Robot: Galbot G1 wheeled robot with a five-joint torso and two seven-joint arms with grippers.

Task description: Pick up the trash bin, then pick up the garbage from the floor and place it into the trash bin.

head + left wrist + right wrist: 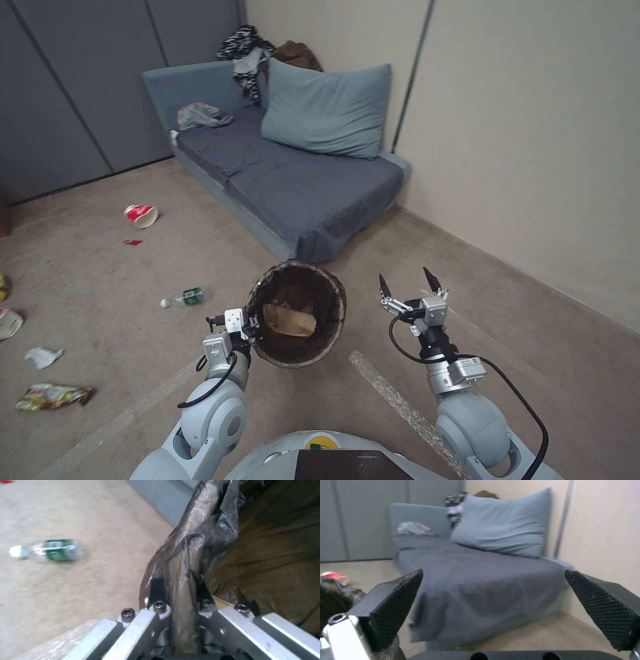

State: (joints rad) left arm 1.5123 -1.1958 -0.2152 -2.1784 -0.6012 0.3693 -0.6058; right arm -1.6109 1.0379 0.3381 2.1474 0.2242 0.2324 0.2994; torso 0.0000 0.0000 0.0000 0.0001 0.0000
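sofa: long blue-grey fabric sofa (pixel 293 180) along the back wall, with a large blue-grey cushion (pixel 327 110) propped in its corner and crumpled clothes at its far end.
floor: beige carpeted floor (pixel 100 267) with litter scattered across the robot's left side.
trash bin: small round bucket with a dark brown liner bag folded over its rim (pixel 297 323), held off the floor in front of the robot, between the two arms, mouth tilted toward the head camera; a tan paper bag (pixel 288 321) lies inside it.
left pincer: left pincer (pixel 251 327) pinching the bin's near-left rim; in the left wrist view the fingers (pixel 156 590) sit on either side of the liner-covered rim (pixel 186 562).
right pincer: right pincer (pixel 408 283) spread wide and holding nothing, raised to the right of the bin and apart from it; its black textured pads (pixel 395 607) stand well apart in the right wrist view.
foil wrapper: gold foil snack wrapper (pixel 52 395) flat on the floor at far left, nearest the robot.
paper cup: red-and-white paper cup (pixel 141 215) on its side, well out on the floor near the sofa's end.
tissue: white crumpled tissue (pixel 43 357) just beyond the wrapper.
bottle: small clear plastic bottle with a green label and white cap (pixel 183 297), lying on its side on the floor left of the bin.
red scrap: tiny red scrap (pixel 133 242) just near side of the cup.
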